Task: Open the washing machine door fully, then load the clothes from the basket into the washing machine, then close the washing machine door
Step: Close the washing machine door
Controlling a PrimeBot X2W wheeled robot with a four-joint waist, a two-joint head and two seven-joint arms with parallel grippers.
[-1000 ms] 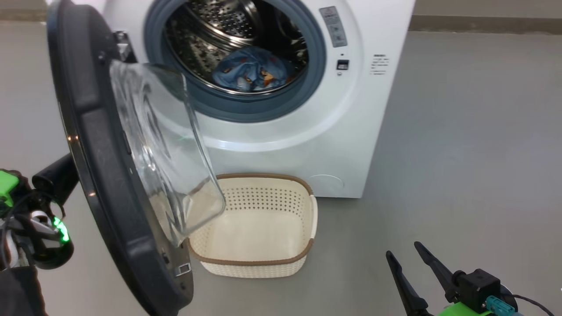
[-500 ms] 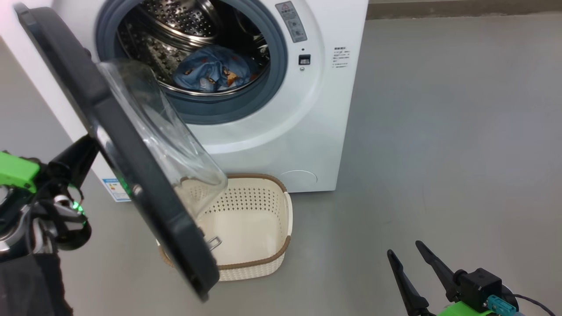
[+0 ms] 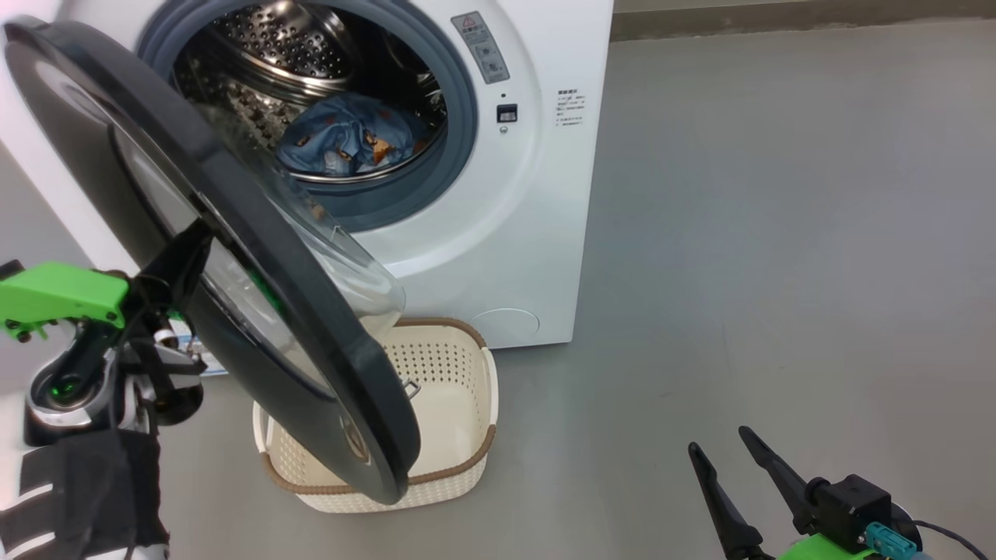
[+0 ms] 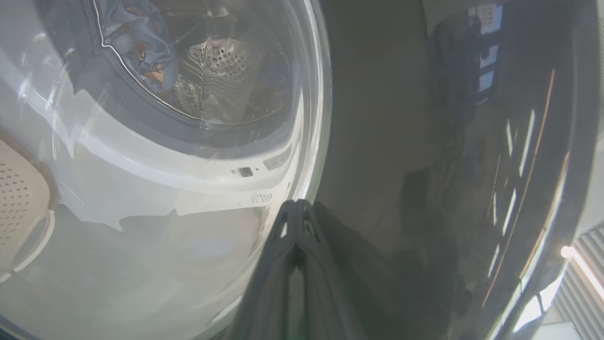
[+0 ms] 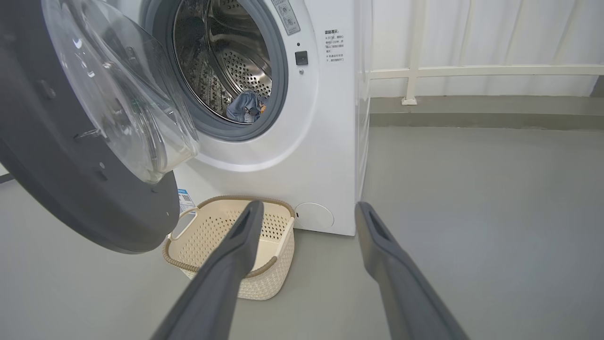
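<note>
Grey floor spreads before the big white front-loading washing machine, light blue clothes lying in its steel drum, its round black-rimmed glass door partly open above the cream perforated basket, our left hand closed together against it, our right hand spread apart and empty.

The washing machine, a white front-loader with a grey gasket, is seen with its steel drum exposed. The washing machine door, black-rimmed with bulging clear glass, is held partway open. The clothes, a light blue bundle with orange prints, are lodged in the drum. The basket, cream with a brown rim, is set empty on the floor at the machine's foot, partly overhung by the door.
</note>
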